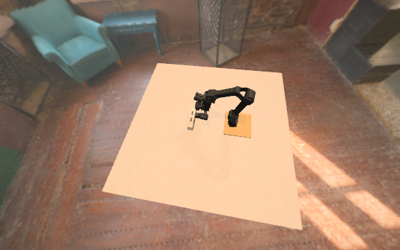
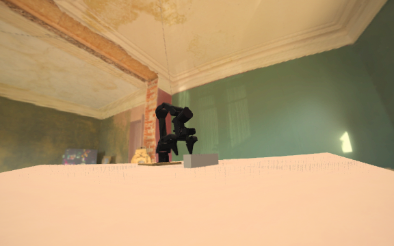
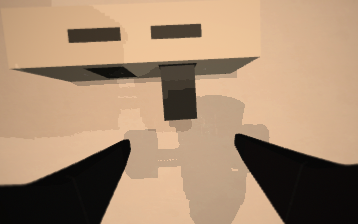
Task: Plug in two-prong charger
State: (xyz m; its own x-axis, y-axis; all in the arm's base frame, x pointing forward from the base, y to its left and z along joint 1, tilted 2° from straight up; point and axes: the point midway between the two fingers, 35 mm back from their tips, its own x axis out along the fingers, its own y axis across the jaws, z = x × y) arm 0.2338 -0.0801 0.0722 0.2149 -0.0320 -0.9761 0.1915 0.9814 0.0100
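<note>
The pale power strip (image 1: 189, 123) (image 2: 201, 160) (image 3: 135, 50) lies on the table top, with two dark slots on its upper face. In the wrist view a dark left outlet opening (image 3: 111, 72) shows on its near side face. The dark charger (image 3: 180, 102) stands out from that face at the right outlet; its far end meets the strip and no prongs show. My gripper (image 1: 203, 112) (image 2: 183, 154) (image 3: 183, 141) is open and empty. Its fingertips are spread apart, on the near side of the charger in the wrist view. The charger cannot be made out in the top and exterior views.
The arm's base stands on an orange board (image 1: 243, 132), to the right of the strip in the top view. The pale table top (image 1: 151, 167) (image 2: 197, 205) extends around them. Shadows of the arm and gripper fall on it.
</note>
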